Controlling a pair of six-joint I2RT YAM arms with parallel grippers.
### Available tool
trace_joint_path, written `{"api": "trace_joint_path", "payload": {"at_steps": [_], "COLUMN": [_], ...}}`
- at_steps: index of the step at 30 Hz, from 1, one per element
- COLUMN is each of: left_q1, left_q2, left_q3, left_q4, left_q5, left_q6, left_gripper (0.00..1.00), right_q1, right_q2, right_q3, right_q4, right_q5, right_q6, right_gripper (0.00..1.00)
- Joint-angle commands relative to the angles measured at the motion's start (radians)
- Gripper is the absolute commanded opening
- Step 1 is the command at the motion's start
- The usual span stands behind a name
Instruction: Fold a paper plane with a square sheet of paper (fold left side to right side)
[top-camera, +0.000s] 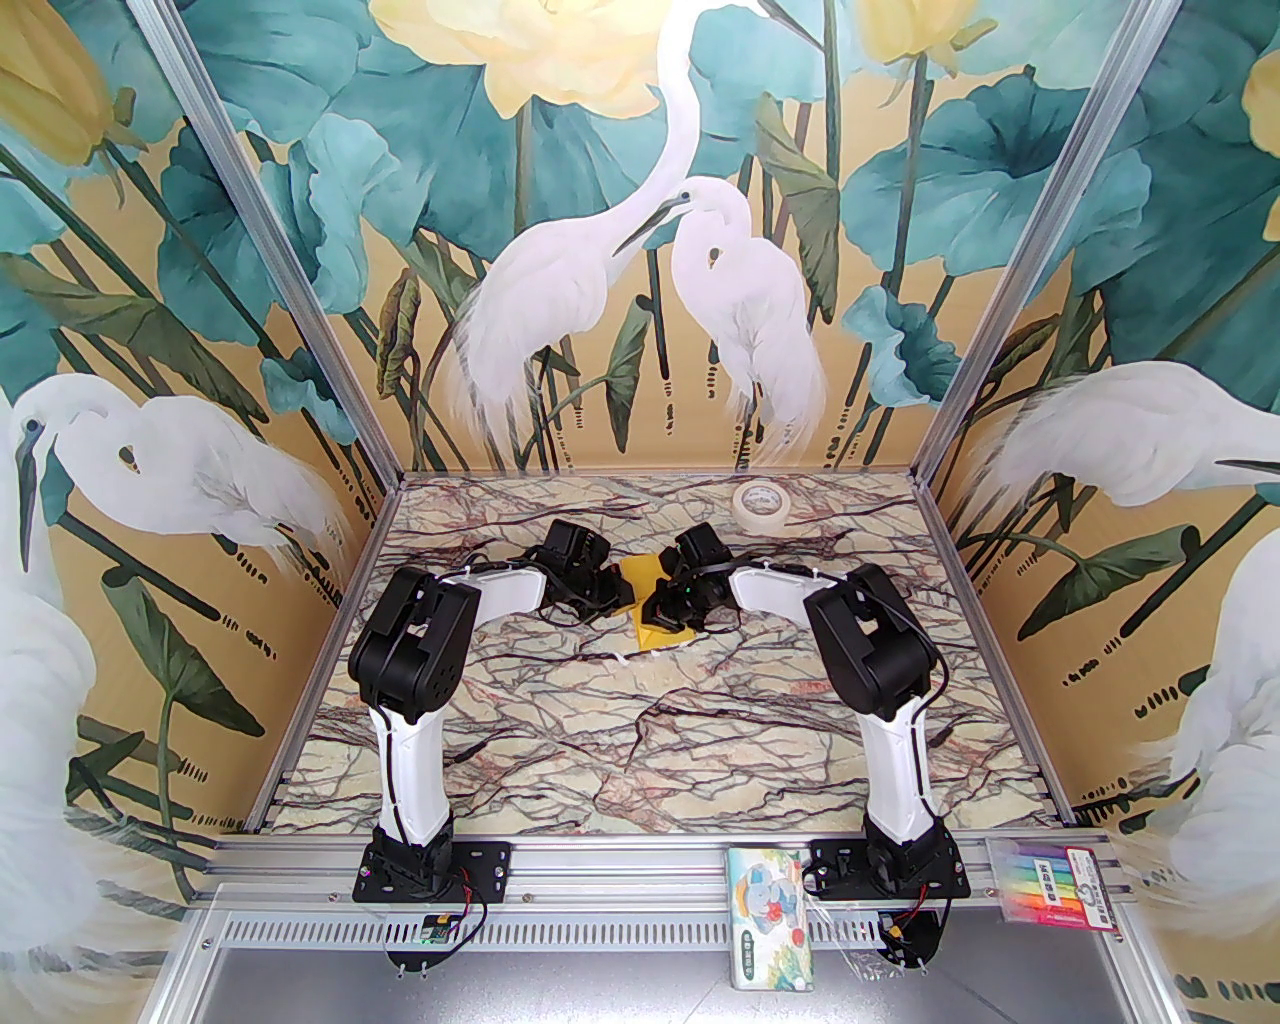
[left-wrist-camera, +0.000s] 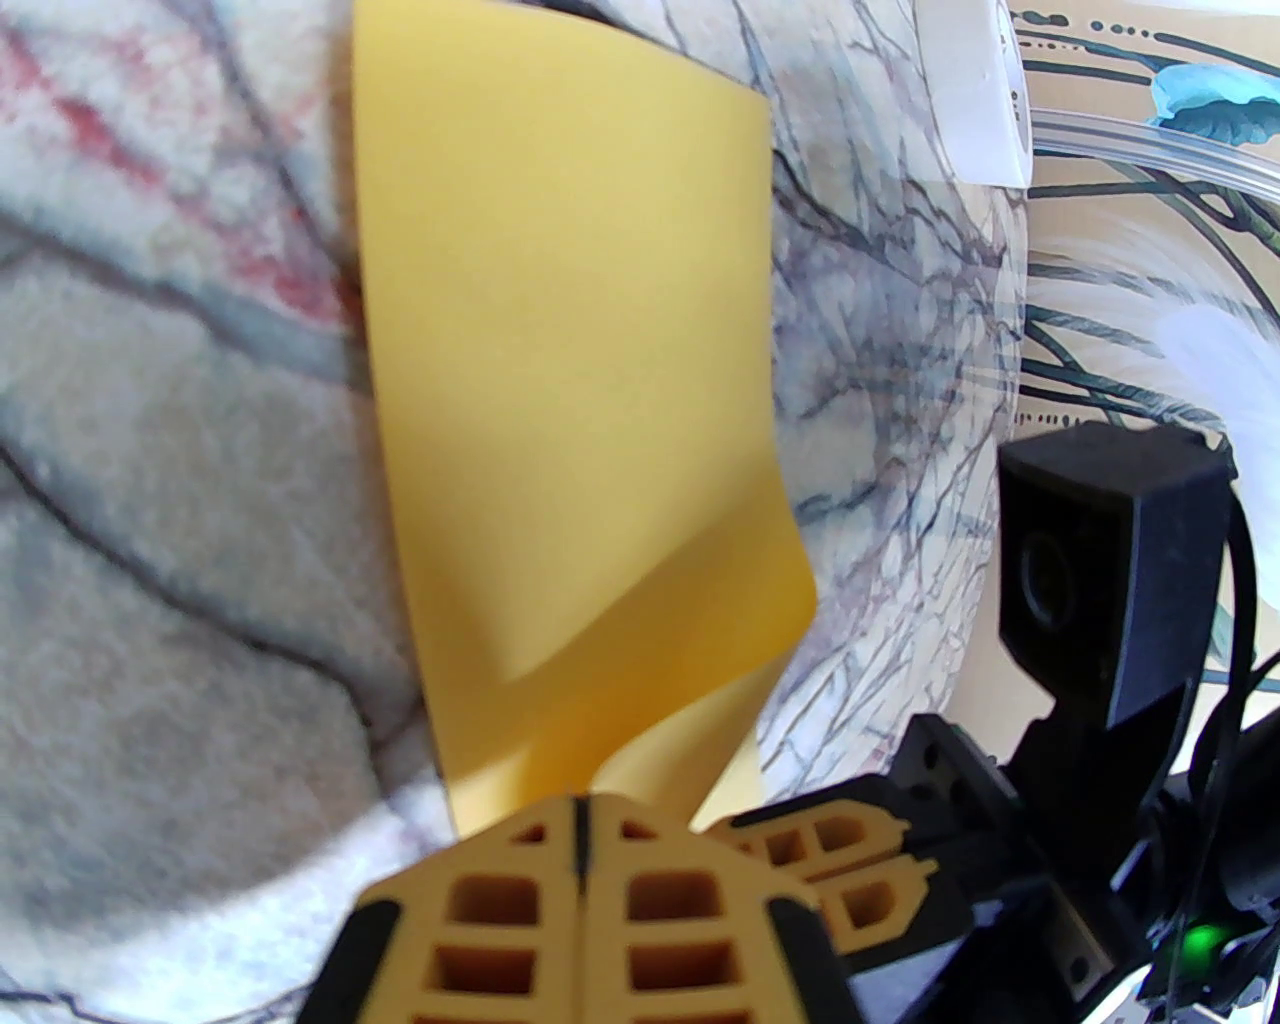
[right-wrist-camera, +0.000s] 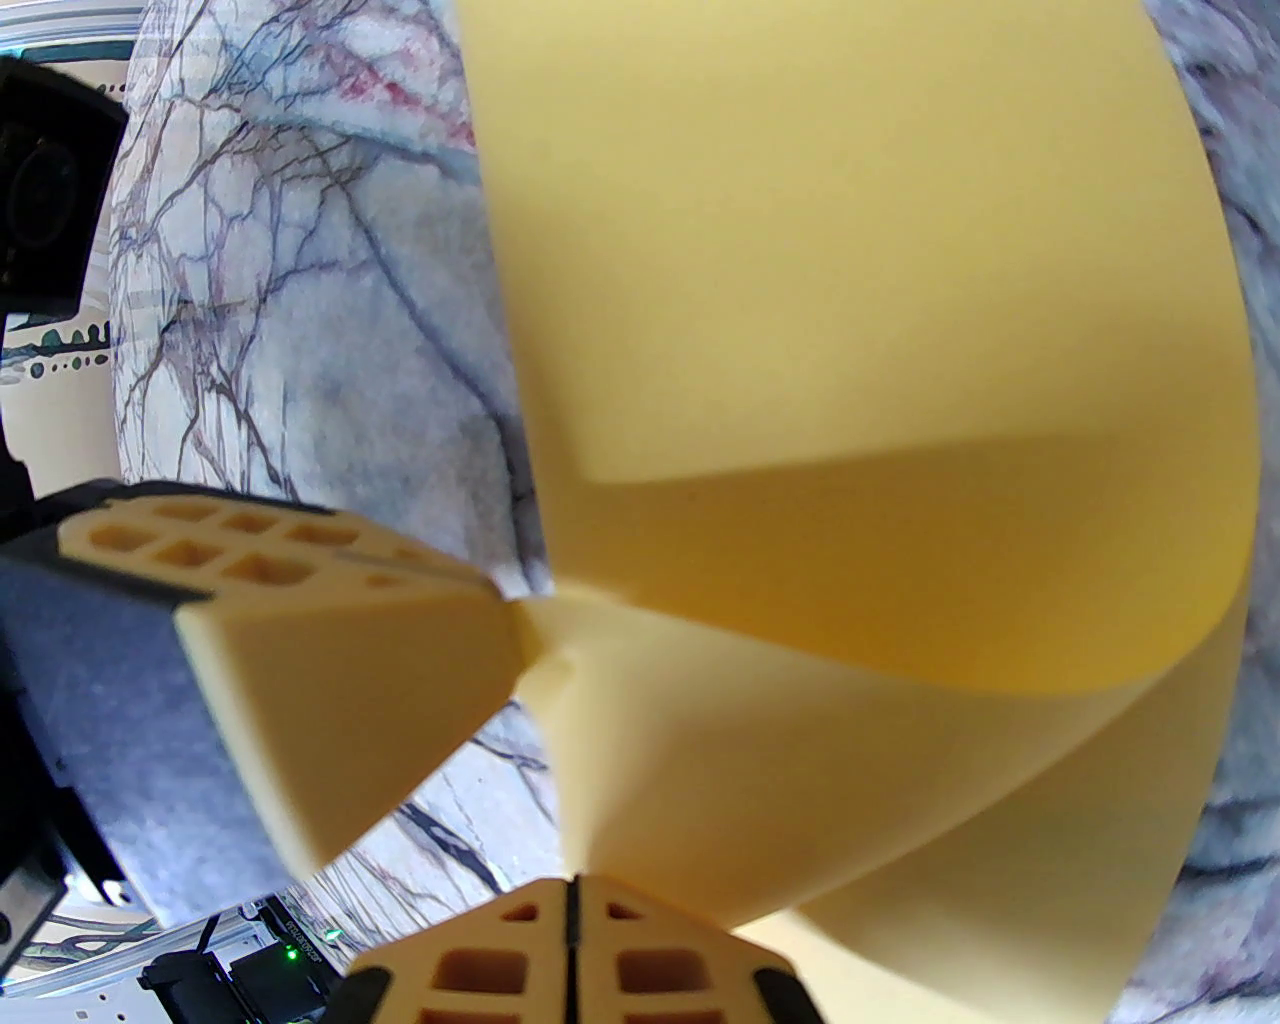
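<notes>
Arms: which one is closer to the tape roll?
The right arm. The tape roll sits just behind its wrist, while the left arm is on the far side of the paper from it.

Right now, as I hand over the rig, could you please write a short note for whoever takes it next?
Left gripper: shut on the square sheet of paper, at an edge.
Right gripper: shut on the same sheet, close beside the left one.
Sheet: mid-table, partly lifted and curled over itself, not flat.
Done: sheet gripped, fold begun.
Left: bring the edges together, press the crease, then make the remaining plane folds.
Tape roll: far side, apart from both arms.
</notes>
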Motion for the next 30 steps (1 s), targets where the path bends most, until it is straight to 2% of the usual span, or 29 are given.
{"api": "trace_joint_path", "payload": {"at_steps": [1,30], "left_q1": [0.007,0.017], "left_q2": [0.020,0.063], "left_q3": [0.005,0.034], "left_q4": [-0.027,-0.051], "left_q5": [-0.030,-0.032], "left_q6": [0.024,0.037], "left_gripper": [0.00,0.00], "right_q1": [0.010,0.027], "right_q2": [-0.020,-0.012], "right_q3": [-0.017,-0.046], "right_q4": [0.011,0.015], "right_q5": [-0.009,-0.008], "right_q6": [-0.001,0.002], "right_gripper": [0.07,0.07]}}
